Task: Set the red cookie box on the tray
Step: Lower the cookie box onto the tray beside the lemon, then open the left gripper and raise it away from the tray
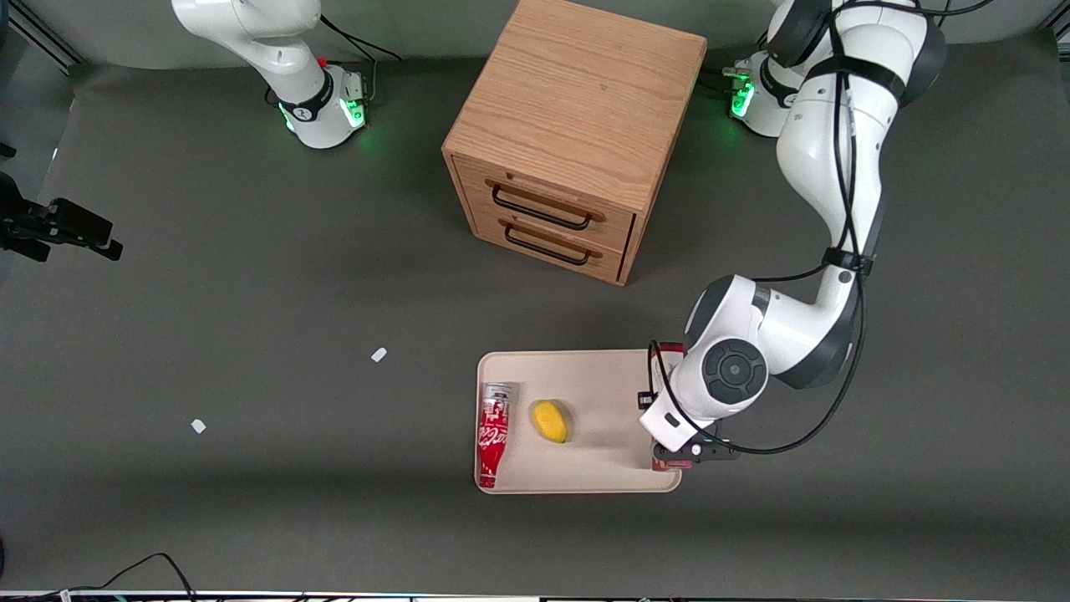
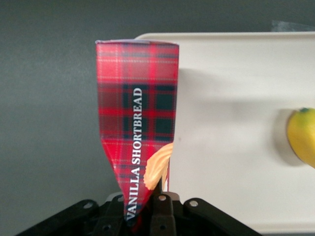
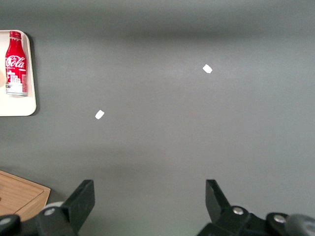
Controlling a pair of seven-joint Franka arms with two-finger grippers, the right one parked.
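Gripper (image 2: 147, 216) clamped on red cookie box (image 2: 138, 123), over tray (image 2: 231, 98) edge

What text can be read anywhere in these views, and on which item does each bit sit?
"VANILLA SHORTBREAD": along the red cookie box, held by the gripper at the tray edge nearest the working arm.
"Coca-Cola": on the soda bottle lying in the tray; readable in the right wrist view, blurred in the front view.
Smaller print lower on the bottle: too small to read.
No other text.

Red cookie box (image 1: 669, 347) mostly under gripper (image 1: 681, 456).
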